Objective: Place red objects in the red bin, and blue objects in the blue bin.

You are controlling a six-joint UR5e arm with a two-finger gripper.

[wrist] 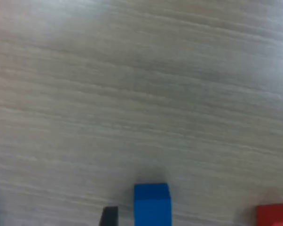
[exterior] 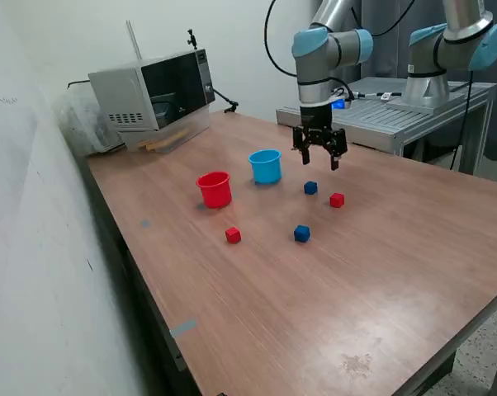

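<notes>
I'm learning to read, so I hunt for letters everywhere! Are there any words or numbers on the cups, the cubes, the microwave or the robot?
No text can be read in either view.
Red cup, blue cup, red cubes and blue cubes: plain, no print shows.
Microwave: its control strip is too small to read.
Robot arm: no label shows.
</notes>
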